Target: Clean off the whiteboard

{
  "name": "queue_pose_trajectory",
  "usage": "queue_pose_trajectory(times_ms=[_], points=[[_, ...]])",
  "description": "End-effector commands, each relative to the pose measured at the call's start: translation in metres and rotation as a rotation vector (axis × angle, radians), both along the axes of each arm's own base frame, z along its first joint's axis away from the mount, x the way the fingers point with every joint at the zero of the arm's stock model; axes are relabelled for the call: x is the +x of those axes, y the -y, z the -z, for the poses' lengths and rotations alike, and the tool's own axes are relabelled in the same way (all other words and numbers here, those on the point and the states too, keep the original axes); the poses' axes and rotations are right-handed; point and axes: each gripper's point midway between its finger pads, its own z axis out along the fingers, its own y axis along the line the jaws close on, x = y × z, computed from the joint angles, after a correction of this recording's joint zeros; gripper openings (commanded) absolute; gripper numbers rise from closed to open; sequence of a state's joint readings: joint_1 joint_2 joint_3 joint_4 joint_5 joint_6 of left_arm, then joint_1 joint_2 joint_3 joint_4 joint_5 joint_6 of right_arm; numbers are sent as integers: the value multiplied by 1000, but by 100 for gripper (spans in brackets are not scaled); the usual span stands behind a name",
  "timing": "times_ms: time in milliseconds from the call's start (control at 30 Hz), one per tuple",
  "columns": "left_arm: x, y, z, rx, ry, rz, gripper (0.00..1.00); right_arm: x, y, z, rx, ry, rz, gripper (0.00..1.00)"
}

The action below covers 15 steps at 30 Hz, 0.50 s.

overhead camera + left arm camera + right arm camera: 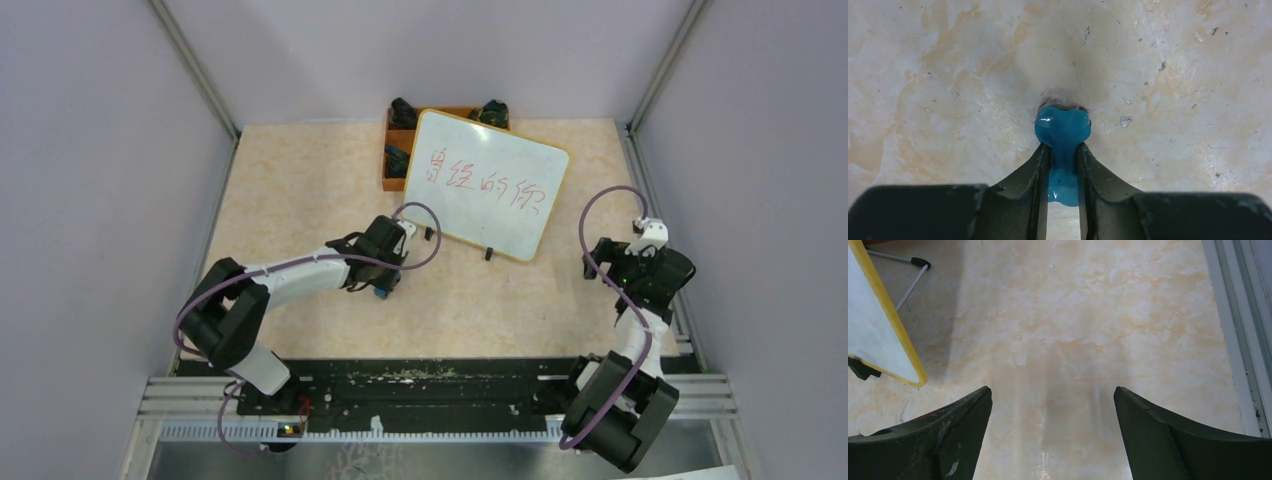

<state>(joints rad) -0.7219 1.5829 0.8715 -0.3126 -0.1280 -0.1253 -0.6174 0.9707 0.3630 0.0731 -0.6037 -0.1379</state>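
Currently clamping a small blue piece (1063,125) in the left gripper (1063,150): fingers (1034,170) clenched on its lower half, with the rounded upper half bulging past the tips. Pointing steeply down at the marbled beige table (938,75). Can't tell whether touching the surface or just above it. Seen from the top camera as parked just off the near-left corner of the whiteboard (487,185), close to one small black foot (430,234), clear of the board face.

Whiteboard location: far middle of the table, propped up tilted on its feet, rotated a bit clockwise, with the far-left corner overlapping an orange-brown tray (393,165). Yellow-orange frame all round. Red handwritten characters (483,180) across the middle of the white face, unerased. A few black items (403,112) in the tray, too small to identify.

Right gripper (1053,400): released, spread wide, nothing between the fingers. Hovering over the table to the right of the board, well apart from the left gripper. From its wrist camera: near-right corner of the board at the left edge, another black foot (859,369) under that corner, and a thin support leg (910,277) with a black tip behind it. Metal rail (1243,340) along the right edge of the table.
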Motion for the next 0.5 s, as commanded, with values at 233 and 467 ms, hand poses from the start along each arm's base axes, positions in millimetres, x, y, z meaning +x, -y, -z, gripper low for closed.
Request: queue_pose_trajectory(times_ms=[233, 467], points=[[2, 11, -12, -90, 28, 1, 5, 14, 7, -26, -47, 66, -17, 91], [7, 20, -46, -222, 119, -34, 0, 14, 8, -26, -47, 64, -15, 89]])
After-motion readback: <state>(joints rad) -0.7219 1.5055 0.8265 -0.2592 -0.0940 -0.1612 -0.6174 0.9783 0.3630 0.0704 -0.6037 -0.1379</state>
